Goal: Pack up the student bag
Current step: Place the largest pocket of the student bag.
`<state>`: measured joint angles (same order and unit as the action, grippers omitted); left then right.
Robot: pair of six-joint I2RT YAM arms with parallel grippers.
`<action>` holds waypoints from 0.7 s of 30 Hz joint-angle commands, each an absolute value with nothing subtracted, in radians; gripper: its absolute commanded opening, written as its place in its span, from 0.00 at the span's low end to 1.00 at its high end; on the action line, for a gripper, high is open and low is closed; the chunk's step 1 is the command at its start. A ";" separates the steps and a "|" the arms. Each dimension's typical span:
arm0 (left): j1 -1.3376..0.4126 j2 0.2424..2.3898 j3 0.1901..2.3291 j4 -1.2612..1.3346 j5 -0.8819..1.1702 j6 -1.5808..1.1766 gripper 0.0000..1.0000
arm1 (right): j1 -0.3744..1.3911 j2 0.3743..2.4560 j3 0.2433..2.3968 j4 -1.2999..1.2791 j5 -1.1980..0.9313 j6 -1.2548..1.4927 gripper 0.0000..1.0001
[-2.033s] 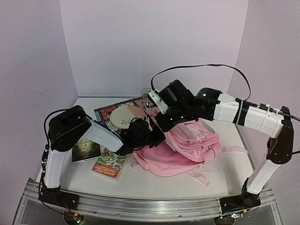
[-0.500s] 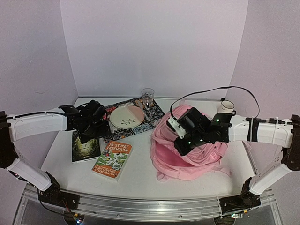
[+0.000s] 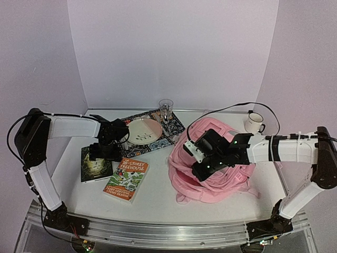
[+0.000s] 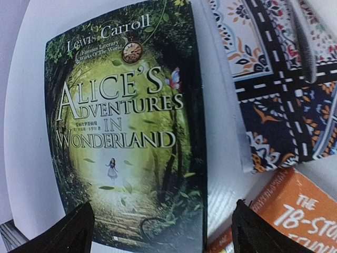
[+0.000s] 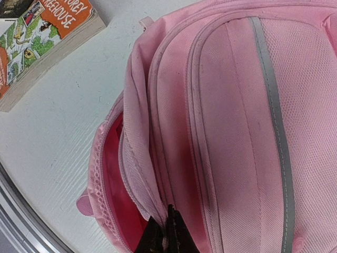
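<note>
I see my left gripper [image 4: 166,230] spread wide just over the Alice book [image 4: 121,132], on the table [image 3: 158,197] left of centre. My right gripper [image 5: 166,235] is pressed together, pinching the fabric edge beside the student bag [image 3: 231,180] mouth, which gapes open. The bag lies slumped on the right half.

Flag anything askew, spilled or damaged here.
Nothing spilled or damaged. The student bag lies slumped, its mouth gaping, the right gripper pinching its rim; the orange book sits tilted beside the Alice book.

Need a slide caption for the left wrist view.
Open left hand poised over the Alice book, orange paperback alongside.
</note>
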<state>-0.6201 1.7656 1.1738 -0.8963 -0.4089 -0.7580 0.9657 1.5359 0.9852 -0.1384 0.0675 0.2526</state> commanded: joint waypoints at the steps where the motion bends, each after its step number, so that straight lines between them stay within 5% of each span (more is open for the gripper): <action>1: -0.591 1.847 1.242 -0.932 -0.456 -0.684 0.90 | 0.960 1.557 0.971 -0.140 0.067 0.268 0.07; 10: -0.571 1.971 1.281 -0.917 -0.458 -0.660 0.78 | 0.960 1.593 0.971 -0.121 0.054 0.265 0.18; 21: -0.568 1.890 1.245 -0.898 -0.387 -0.666 0.17 | 0.960 1.597 0.995 -0.120 0.055 0.249 0.53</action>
<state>-0.5746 1.9461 1.2476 -0.8955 -0.4261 -0.6711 0.9646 1.5860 0.9745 -0.1062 0.0423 0.2570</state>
